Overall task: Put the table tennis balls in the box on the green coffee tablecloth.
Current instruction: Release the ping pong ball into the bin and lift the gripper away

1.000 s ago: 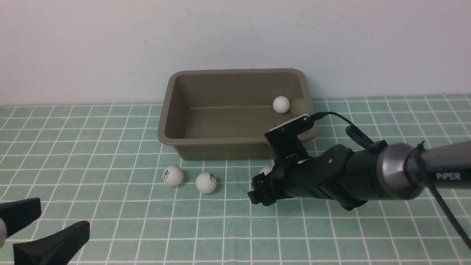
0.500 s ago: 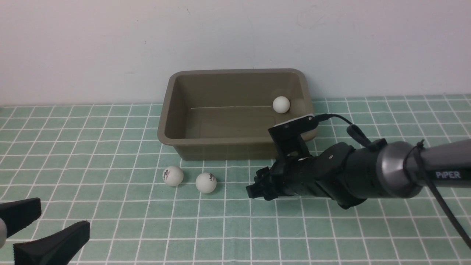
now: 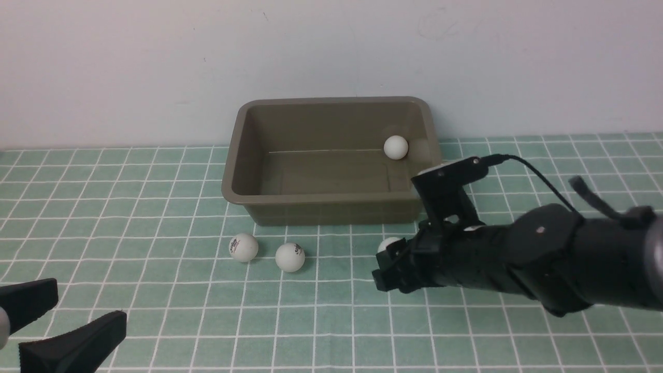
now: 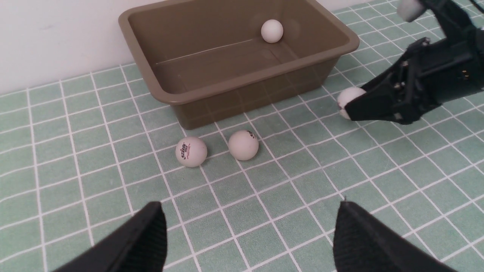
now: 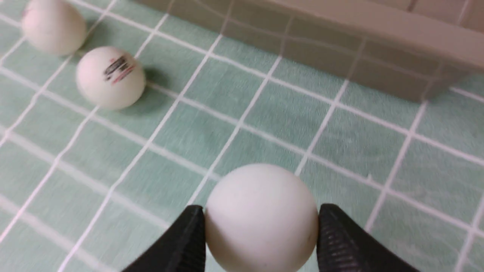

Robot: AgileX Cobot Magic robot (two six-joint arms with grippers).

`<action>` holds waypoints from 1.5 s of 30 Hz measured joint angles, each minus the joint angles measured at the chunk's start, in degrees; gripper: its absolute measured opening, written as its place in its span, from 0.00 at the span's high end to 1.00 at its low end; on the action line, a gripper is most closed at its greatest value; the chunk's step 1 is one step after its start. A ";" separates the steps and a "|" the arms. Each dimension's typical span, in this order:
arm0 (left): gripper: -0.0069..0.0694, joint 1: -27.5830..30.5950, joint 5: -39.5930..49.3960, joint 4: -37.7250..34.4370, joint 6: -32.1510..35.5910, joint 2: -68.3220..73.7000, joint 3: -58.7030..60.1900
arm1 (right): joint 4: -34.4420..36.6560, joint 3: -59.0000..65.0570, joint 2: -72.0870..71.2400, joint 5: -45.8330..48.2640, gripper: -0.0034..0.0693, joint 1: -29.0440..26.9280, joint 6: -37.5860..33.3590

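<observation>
Sitting in box [image 3: 321, 210]: 1 ball [image 3: 396, 146]

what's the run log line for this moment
right gripper: shut on held ball | left gripper: open | box: one ball inside | tablecloth: two loose balls

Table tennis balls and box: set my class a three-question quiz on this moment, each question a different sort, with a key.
1. How many table tennis balls lie inside the box?
2. True or false: the left gripper holds a ball.
3. The right gripper is: A, open above the box; B, shut on a ball; C, resting on the box rim.
Key: 1, one; 2, false, it is open; 3, B.
</observation>
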 joint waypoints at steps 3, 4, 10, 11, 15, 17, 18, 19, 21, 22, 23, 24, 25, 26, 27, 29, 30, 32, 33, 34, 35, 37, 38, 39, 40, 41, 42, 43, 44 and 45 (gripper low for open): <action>0.21 0.00 0.00 0.00 0.00 0.00 0.00 | 0.00 3.70 -5.50 1.57 0.48 0.00 -1.37; 0.21 0.00 0.00 0.00 0.00 0.00 0.00 | 0.00 4.63 -7.72 2.45 0.48 0.00 -2.01; 0.21 0.00 0.00 -0.20 0.00 0.00 0.00 | -0.06 2.15 -15.71 2.45 0.48 0.00 -5.52; 0.21 0.00 0.00 -0.32 0.00 0.00 0.00 | -0.06 1.33 -15.52 1.77 0.48 0.00 -5.86; 0.21 0.00 0.00 -1.24 0.00 0.00 0.00 | 0.00 -6.51 -9.68 -1.83 0.48 -0.70 -10.49; 0.21 0.00 0.00 -1.30 0.00 0.00 0.00 | 0.04 -11.69 -4.19 -1.90 0.48 -2.02 -11.40; 0.21 0.00 0.00 -1.30 0.00 0.00 0.00 | 0.17 -12.94 -2.44 -1.94 0.48 -2.51 -11.57; 0.21 0.00 0.00 -1.30 0.00 0.00 0.00 | 0.41 -14.62 0.13 -1.94 0.48 -3.29 -11.64; 0.21 0.00 0.05 -1.30 0.00 0.00 0.00 | 0.96 -16.69 3.57 -2.07 0.48 -4.59 -11.70; 0.21 0.00 0.05 -1.30 0.00 0.00 0.00 | 1.26 -17.22 4.83 -2.07 0.48 -5.19 -11.70; 0.21 0.00 0.12 -1.30 0.00 0.00 0.00 | 1.93 -18.06 6.13 -2.17 0.48 -6.04 -11.70; 0.21 0.00 0.26 -1.30 0.00 0.00 0.00 | 2.83 -18.67 7.43 -2.18 0.48 -6.92 -11.70; 0.21 0.00 0.46 -1.30 0.00 0.00 0.00 | 3.25 -18.85 8.11 -2.04 0.48 -7.76 -11.70; 0.21 0.00 0.92 -1.30 0.00 0.00 0.00 | 3.46 -18.99 8.42 -1.62 0.48 -8.49 -11.70; 0.21 0.00 1.04 -1.30 0.00 0.00 0.00 | 3.69 -19.13 8.48 -0.70 0.48 -9.37 -11.70; 0.21 0.00 1.09 -1.30 0.06 0.00 0.00 | 3.82 -19.36 8.48 1.93 0.48 -10.96 -11.70; 0.21 0.00 1.12 -1.30 0.06 0.00 0.00 | 3.87 -19.49 8.48 3.28 0.48 -11.50 -11.70; 0.21 0.00 1.12 -1.30 0.06 0.00 0.00 | 4.00 -19.49 8.48 5.61 0.48 -12.69 -11.70; 0.21 0.00 1.12 -1.30 0.06 0.00 0.00 | 4.05 -19.49 8.48 6.76 0.47 -13.15 -11.70; 0.21 0.00 1.12 -1.30 0.06 0.00 0.00 | 4.05 -19.49 8.48 7.44 0.46 -13.28 -11.70; 0.21 0.00 1.12 -1.30 0.06 0.00 0.00 | 4.05 -19.49 8.48 7.88 0.44 -13.42 -11.75; 0.21 0.00 1.12 -1.30 0.11 0.00 0.00 | 4.18 -19.49 8.48 8.57 0.38 -13.47 -12.07; 0.21 0.00 1.12 -1.30 0.11 0.00 0.00 | 4.18 -19.49 8.48 8.68 0.36 -13.47 -12.16; 0.21 0.00 1.12 -1.30 0.16 0.00 0.00 | 4.18 -19.49 8.48 8.81 0.33 -13.47 -12.22; 0.21 0.00 1.12 -1.30 0.17 0.00 0.00 | 4.18 -19.49 8.48 8.96 0.30 -13.47 -12.47; 0.21 0.00 1.12 -1.30 0.17 0.00 0.00 | 4.18 -19.49 8.36 8.96 0.29 -13.47 -12.82; 0.21 0.00 1.12 -1.30 0.17 0.00 0.00 | 4.18 -19.49 8.11 8.78 0.28 -13.47 -13.22; 0.21 0.00 1.16 -1.30 0.17 0.00 0.00 | 4.18 -19.49 7.82 8.55 0.27 -13.47 -13.57; 0.21 0.00 1.16 -1.30 0.17 0.00 0.00 | 4.12 -19.49 7.07 7.73 0.27 -13.47 -14.28; 0.21 0.00 1.16 -1.30 0.17 0.00 0.00 | 4.06 -19.49 6.40 7.16 0.27 -13.47 -15.00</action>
